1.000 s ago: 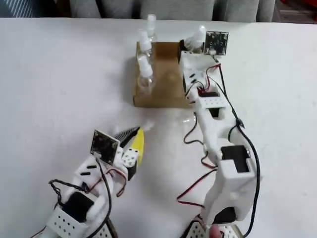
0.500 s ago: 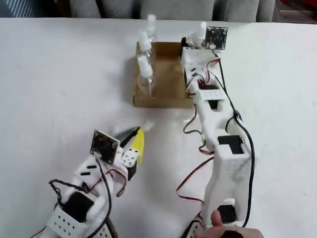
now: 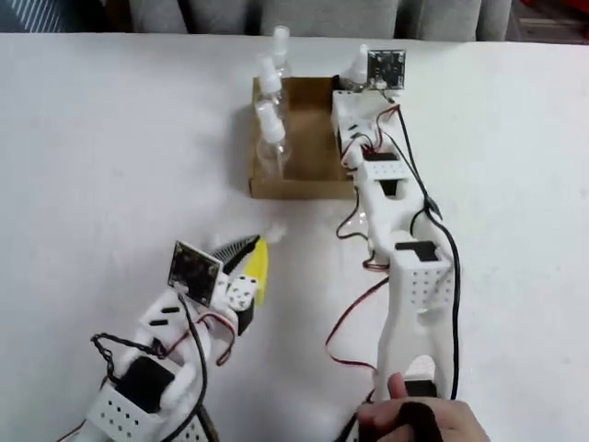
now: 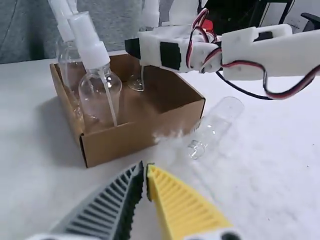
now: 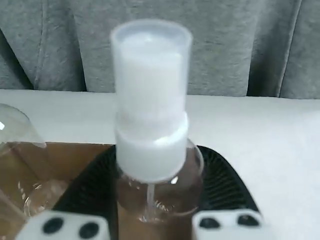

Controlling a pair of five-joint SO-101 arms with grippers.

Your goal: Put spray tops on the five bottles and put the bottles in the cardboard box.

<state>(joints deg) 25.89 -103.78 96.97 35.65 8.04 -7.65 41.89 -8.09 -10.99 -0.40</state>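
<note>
The right gripper (image 5: 155, 192) is gripping a clear spray bottle (image 5: 152, 135) by its body, with one black jaw pressing on each side. The bottle is standing upright in that grip, its white spray top (image 5: 151, 95) already on and its dip tube hanging down inside. In the high view this gripper (image 3: 352, 85) is holding the bottle (image 3: 357, 63) at the far right corner of the cardboard box (image 3: 299, 189). From the left wrist view the bottle's round base (image 4: 135, 82) is sitting low inside the box near the back wall; whether it is touching the floor I cannot tell.

Three more capped bottles are standing in a row along the box's left wall: one near the front (image 3: 269, 129), one in the middle (image 3: 268, 75) and one at the far corner (image 3: 281, 41). The nearest of them (image 4: 99, 85) is showing its spray tube clearly.

Just outside the box's front right corner, an uncapped clear bottle (image 4: 215, 122) is lying on its side on the white table (image 3: 110, 138), under the right arm's reach. A small pale object (image 3: 274, 233) is lying between the box and the left gripper; it is too blurred to name.

The left gripper (image 3: 258, 244) is resting low over the table, well in front of the box, its grey and yellow jaws pressed together on nothing and pointing toward the box (image 4: 140, 135).
</note>
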